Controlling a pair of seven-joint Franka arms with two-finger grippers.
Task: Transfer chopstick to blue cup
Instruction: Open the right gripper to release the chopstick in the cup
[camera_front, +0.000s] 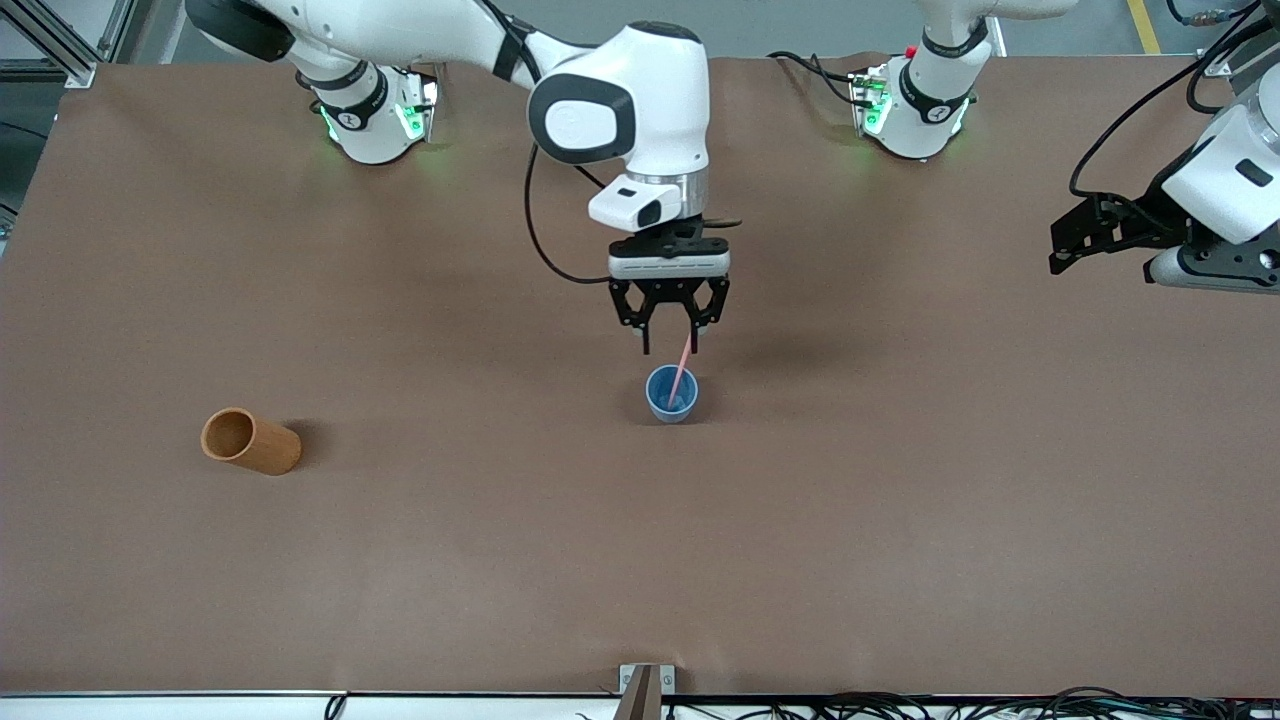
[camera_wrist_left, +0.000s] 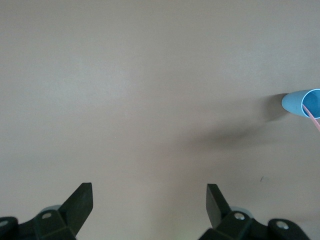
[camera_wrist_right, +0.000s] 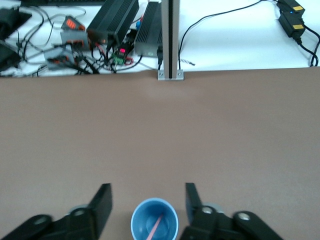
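Observation:
The light blue cup (camera_front: 671, 394) stands upright near the middle of the table. The pink chopstick (camera_front: 681, 368) stands in it, its lower end inside the cup and its upper end leaning out over the rim. My right gripper (camera_front: 670, 338) hangs open just above the cup, its fingers apart on either side of the stick's top. In the right wrist view the cup (camera_wrist_right: 154, 226) sits between the open fingers with the chopstick (camera_wrist_right: 155, 227) inside. My left gripper (camera_front: 1075, 240) is open and empty, held up over the left arm's end of the table; its view shows the cup (camera_wrist_left: 303, 103) at the edge.
An orange-brown cylindrical cup (camera_front: 250, 441) stands upright toward the right arm's end of the table, nearer the front camera than the blue cup. A metal post (camera_front: 640, 690) stands at the table's front edge.

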